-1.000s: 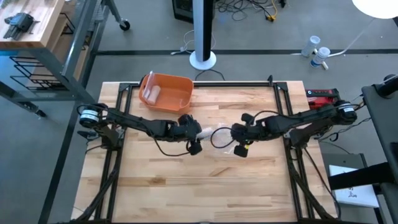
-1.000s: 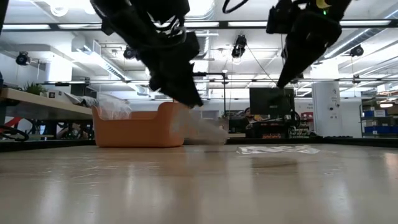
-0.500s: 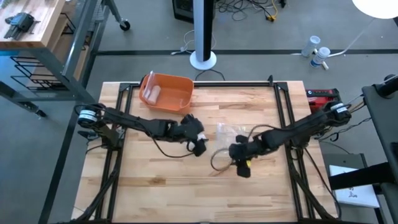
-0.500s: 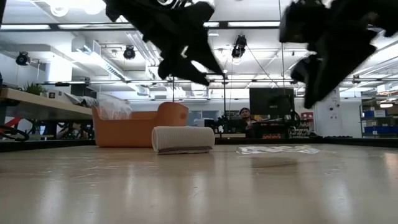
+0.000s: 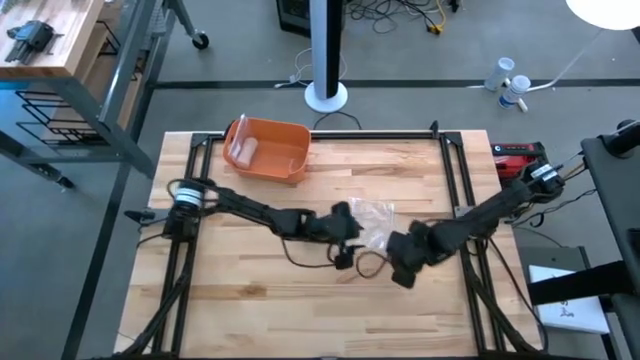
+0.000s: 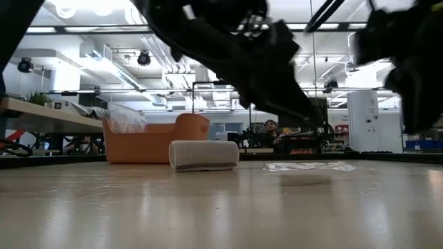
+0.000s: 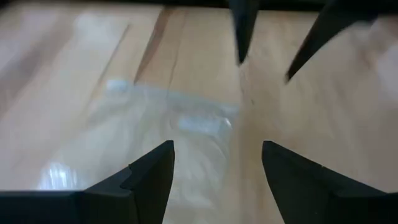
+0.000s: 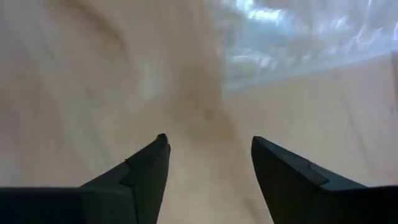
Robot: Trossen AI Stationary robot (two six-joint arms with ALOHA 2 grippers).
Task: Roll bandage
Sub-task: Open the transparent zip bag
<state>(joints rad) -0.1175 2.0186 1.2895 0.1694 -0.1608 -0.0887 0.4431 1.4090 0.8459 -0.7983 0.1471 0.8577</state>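
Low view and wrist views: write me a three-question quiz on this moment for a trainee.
1. True or false: the bandage lies on the table, free of both grippers.
2. The left gripper is: A open; B shut and empty; C shut on the bandage.
3. What clear thing lies on the table ahead of the right gripper?

Key: 1 true. 2 A. 3 the wrapper.
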